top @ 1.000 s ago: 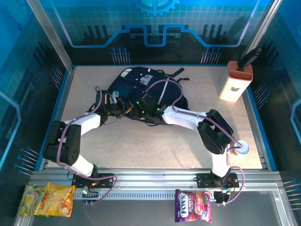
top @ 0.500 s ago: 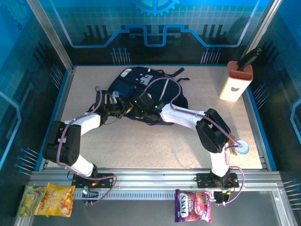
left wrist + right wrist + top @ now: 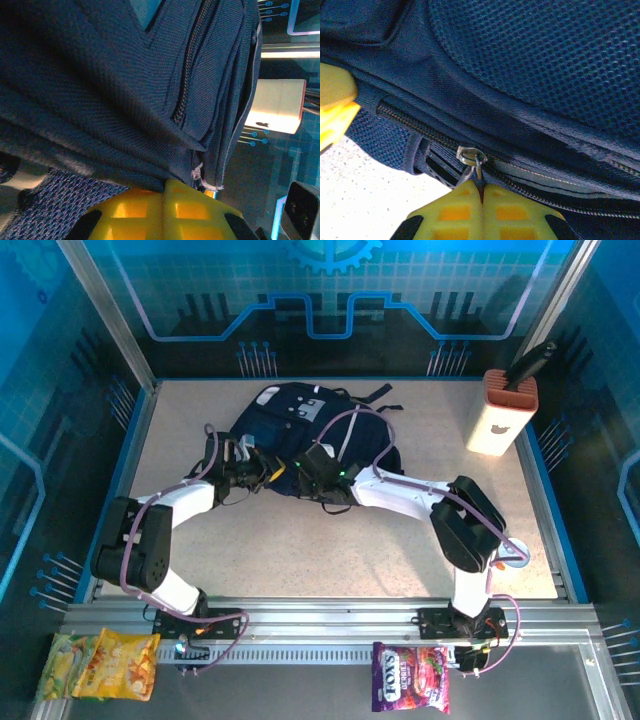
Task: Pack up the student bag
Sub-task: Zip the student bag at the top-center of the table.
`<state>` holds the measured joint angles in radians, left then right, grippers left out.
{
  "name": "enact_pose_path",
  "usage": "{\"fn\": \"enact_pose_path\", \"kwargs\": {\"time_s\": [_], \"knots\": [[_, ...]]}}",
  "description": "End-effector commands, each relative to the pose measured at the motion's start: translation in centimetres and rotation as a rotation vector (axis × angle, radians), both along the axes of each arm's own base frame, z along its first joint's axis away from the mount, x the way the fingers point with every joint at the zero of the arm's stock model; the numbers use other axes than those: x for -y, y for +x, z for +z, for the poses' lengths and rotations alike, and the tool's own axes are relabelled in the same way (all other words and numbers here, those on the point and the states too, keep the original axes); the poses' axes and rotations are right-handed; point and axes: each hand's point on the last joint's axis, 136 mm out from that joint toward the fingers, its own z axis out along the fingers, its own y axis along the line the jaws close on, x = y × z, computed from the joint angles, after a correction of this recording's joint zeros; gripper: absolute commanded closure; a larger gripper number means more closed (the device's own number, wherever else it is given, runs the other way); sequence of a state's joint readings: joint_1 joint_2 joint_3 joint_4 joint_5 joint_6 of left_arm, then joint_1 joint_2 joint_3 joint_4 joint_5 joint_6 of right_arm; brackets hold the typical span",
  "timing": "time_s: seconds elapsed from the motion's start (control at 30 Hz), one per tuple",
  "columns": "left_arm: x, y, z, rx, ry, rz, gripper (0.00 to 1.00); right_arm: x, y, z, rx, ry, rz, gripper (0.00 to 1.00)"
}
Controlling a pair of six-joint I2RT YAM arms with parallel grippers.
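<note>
The student bag [image 3: 300,418] is a dark navy backpack lying flat at the middle back of the table. At its near edge, my left gripper [image 3: 262,472] is shut on a fold of its fabric; in the left wrist view the yellow fingers [image 3: 150,210] pinch the cloth of the bag [image 3: 100,90] below a zipper line. My right gripper [image 3: 318,476] sits just right of it, also at the near edge. Close up, my right gripper [image 3: 480,186] is shut on the metal zipper pull [image 3: 470,157] of the student bag [image 3: 535,60]. A left finger [image 3: 334,107] shows at that view's left edge.
A white and orange holder [image 3: 500,412] with a black item sticking out stands at the back right, and the holder [image 3: 277,106] shows beyond the bag. A small blue and white round thing [image 3: 516,556] lies by the right arm. Snack packets [image 3: 100,665] [image 3: 410,676] lie below the front rail.
My right gripper has closed onto the zipper pull and shifted slightly nearer and to the right. The left arm and the bag have stayed put.
</note>
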<state>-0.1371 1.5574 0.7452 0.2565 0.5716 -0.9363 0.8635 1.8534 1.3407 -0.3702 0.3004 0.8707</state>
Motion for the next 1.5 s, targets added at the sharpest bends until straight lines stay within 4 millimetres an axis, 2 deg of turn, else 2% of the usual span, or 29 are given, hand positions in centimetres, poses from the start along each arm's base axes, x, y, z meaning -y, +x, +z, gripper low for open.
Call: {"fn": "enact_pose_path", "kwargs": {"time_s": [0.0, 0.13, 0.3, 0.67, 0.93, 1.03, 1.13, 1.2, 1.3, 1.47], "knots": [[0.3, 0.7, 2.5, 0.081, -0.004, -0.028, 1.0, 1.9, -0.2, -0.2, 0.008, -0.074, -0.029, 0.94], [0.5, 0.7, 2.8, 0.083, -0.011, -0.034, 1.0, 0.0, 0.2, -0.7, -0.025, -0.054, 0.032, 0.89], [0.7, 0.6, 2.9, 0.083, -0.013, -0.055, 1.0, -0.2, 0.8, -1.6, -0.055, -0.089, 0.014, 0.86], [0.7, 0.7, 2.7, 0.074, -0.006, -0.062, 1.0, -0.1, 1.8, -1.1, -0.022, -0.106, -0.01, 0.75], [0.7, 0.7, 2.7, 0.073, -0.005, -0.062, 1.0, 0.1, 2.6, -1.5, -0.016, -0.127, -0.023, 0.8], [0.7, 0.7, 2.7, 0.072, -0.004, -0.061, 1.0, 0.5, 2.9, -1.7, -0.011, -0.139, -0.034, 0.88], [0.4, 0.8, 2.5, 0.073, 0.009, -0.048, 1.0, 1.3, 2.8, -1.5, -0.001, -0.165, -0.049, 0.95], [0.1, 0.9, 2.3, 0.071, 0.025, -0.032, 1.0, 2.2, 2.5, -1.2, 0.007, -0.182, -0.062, 0.96], [-0.8, 1.2, 1.8, 0.067, 0.052, 0.009, 1.0, 4.3, 1.4, -0.9, 0.017, -0.21, -0.091, 0.96], [-2.1, 2.1, 1.3, 0.064, 0.071, 0.054, 1.0, 8.9, -0.9, -1.0, 0.027, -0.283, -0.168, 0.96]]}}
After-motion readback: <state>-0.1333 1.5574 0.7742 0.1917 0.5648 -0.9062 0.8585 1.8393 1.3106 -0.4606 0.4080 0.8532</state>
